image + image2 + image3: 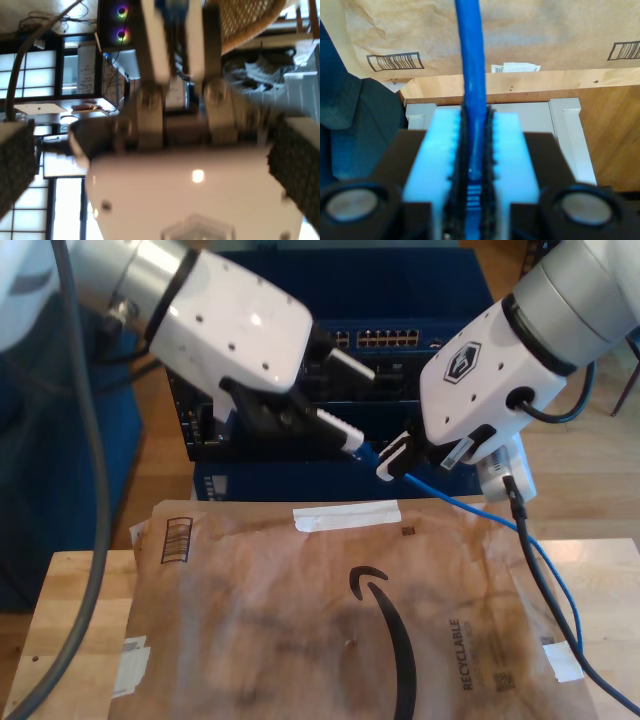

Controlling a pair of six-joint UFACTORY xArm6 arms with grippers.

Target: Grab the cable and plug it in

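Exterior view, from 9 o'clock: one arm's fingers (340, 428) reach to the cable (470, 508) end at centre and meet the other arm's tips. The arm on the left is my first, the one on the right my second. Cable trails to 4 o'clock over the bag (300, 610). My first gripper (175, 45) is blurred, grip unclear. My second gripper (472, 150) is clenched on the cable. Likely risks: plug twists or slips in the pinch and misses the switch (388, 338) ports at 12, or slack snags the bag edge.
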